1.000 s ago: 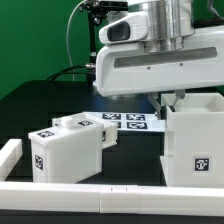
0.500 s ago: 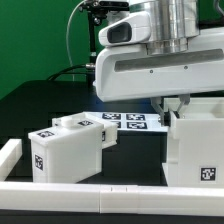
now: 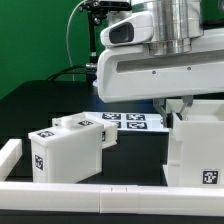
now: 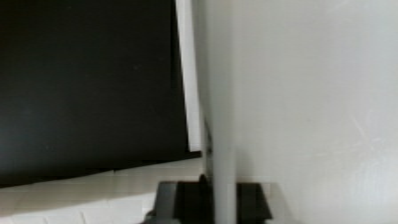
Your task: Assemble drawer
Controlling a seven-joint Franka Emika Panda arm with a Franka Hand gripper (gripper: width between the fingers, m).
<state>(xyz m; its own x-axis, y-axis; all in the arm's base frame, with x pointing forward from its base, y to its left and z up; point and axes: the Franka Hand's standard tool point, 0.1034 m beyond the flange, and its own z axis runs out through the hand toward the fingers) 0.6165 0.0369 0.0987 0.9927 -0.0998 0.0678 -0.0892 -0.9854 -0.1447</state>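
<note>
Gripper is clamped on the thin upper wall of the big white box; the wrist view shows this wall running between the dark fingers. The box stands on the black table near its front edge, toward the exterior view's right corner. Two small trays sit together at the front, on the exterior view's left, behind the low rail. The marker board lies flat farther back, mid-table.

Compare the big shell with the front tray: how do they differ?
The shell, on the exterior view's right, is taller and wider than the front tray on the left. The claw grips the shell's wall, while nothing holds the front tray. Both are matte white with square tags.
</note>
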